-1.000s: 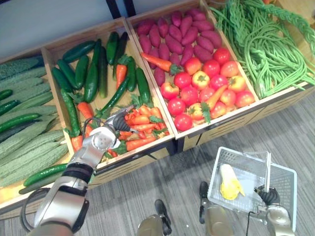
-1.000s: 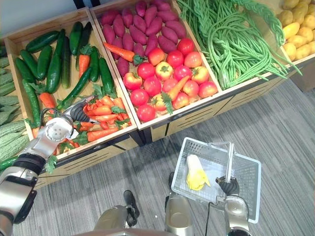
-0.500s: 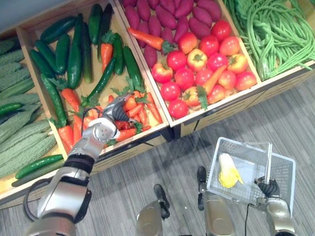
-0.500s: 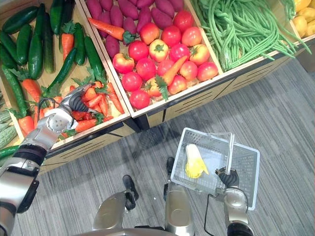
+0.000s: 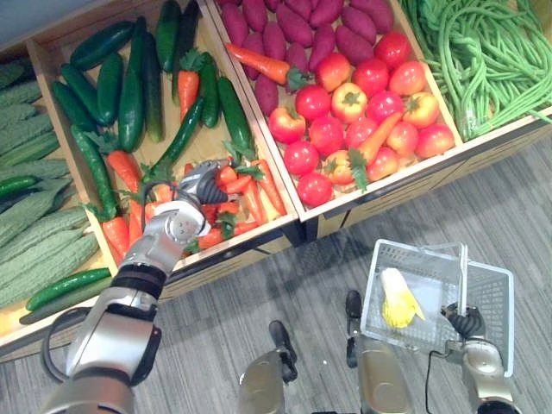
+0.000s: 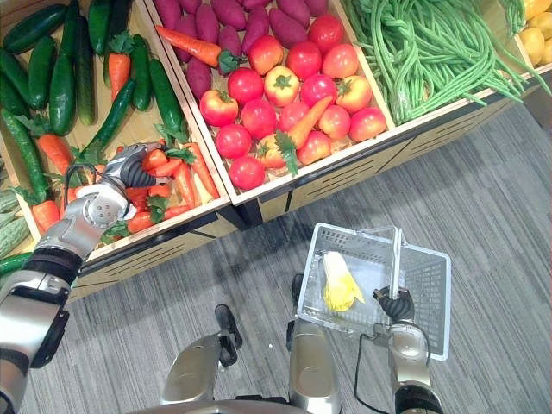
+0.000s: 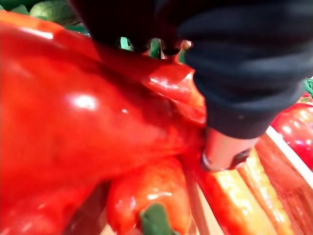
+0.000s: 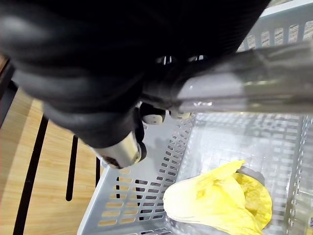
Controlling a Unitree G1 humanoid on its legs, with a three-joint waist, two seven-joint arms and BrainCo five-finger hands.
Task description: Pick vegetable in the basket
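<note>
Closing round a red pepper (image 7: 73,112) with the curled fingers (image 7: 137,24) of the left hand (image 5: 191,203), among carrots (image 5: 123,170) at the crate's (image 5: 254,248) front edge. Gripping the handle (image 5: 463,276) of the basket (image 5: 492,297) in the closed right hand (image 5: 466,323), out in front of the crate, with a yellow vegetable (image 5: 397,299) lying inside.

Left hand (image 5: 183,220) partly buried among red peppers (image 7: 73,122).

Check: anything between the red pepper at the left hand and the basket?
Nothing visible blocks it. The left hand is closing on the red pepper in the crate; only floor lies between crate and basket, held by the right hand. Only the basket's raised handle crosses its opening.
</note>
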